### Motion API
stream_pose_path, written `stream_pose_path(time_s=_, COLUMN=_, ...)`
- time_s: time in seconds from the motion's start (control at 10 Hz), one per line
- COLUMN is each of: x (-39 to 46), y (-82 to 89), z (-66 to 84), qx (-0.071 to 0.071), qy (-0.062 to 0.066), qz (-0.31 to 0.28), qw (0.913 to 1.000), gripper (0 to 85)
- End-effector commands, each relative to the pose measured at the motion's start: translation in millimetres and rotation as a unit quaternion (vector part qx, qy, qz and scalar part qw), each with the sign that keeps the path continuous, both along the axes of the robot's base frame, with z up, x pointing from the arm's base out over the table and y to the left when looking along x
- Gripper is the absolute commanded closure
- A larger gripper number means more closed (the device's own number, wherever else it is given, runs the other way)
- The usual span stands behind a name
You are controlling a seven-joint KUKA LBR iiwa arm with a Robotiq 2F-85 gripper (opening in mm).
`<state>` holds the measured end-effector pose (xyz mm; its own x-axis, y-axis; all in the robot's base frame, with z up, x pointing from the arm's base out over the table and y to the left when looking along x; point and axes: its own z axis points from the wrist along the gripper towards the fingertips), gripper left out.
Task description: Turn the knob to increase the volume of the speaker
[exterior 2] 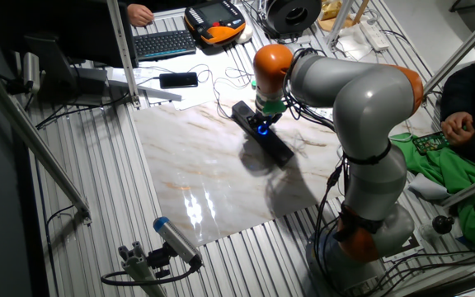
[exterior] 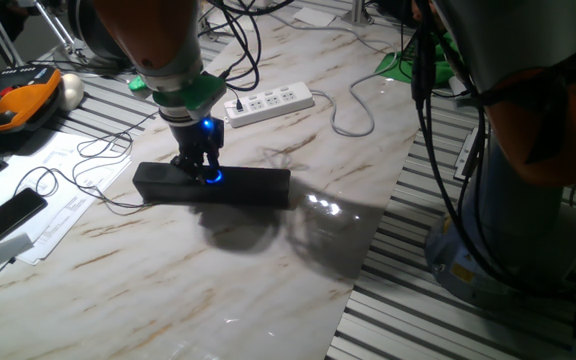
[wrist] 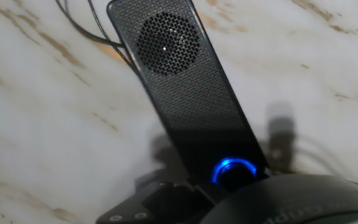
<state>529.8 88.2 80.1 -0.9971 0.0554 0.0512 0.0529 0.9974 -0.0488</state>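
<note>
The speaker (exterior: 248, 186) is a long, low black bar lying on the marble table top (exterior: 218, 290). The knob (exterior: 213, 178) glows blue at its middle. My gripper (exterior: 201, 167) points down right at the knob, with its fingers against the speaker around the glow. The other fixed view shows the same: the gripper (exterior 2: 263, 124) is on the knob (exterior 2: 262, 129) of the speaker (exterior 2: 277, 151). In the hand view the knob (wrist: 235, 172) lies at the bottom edge, below the speaker grille (wrist: 179, 74) and just ahead of the dark gripper parts (wrist: 225, 191). The jaws stand partly open.
A white power strip (exterior: 268, 101) with cables lies behind the speaker. A flat black phone (exterior: 6, 217) and papers lie at the left edge. An orange pendant (exterior: 18, 100) and a keyboard (exterior 2: 163, 43) sit beyond. The speaker's thin cable (exterior: 88, 175) runs left.
</note>
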Motion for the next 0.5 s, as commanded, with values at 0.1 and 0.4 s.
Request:
stream_pose_path(time_s=0.1, x=1.7, y=-1.0, z=1.7, qx=0.0, qy=0.001, qz=0.005, qw=1.0, gripper=34.0)
stream_pose_path(time_s=0.4, x=2.1, y=-0.3, z=1.4, qx=0.004, qy=0.004, qz=0.026, qw=0.9997, gripper=34.0)
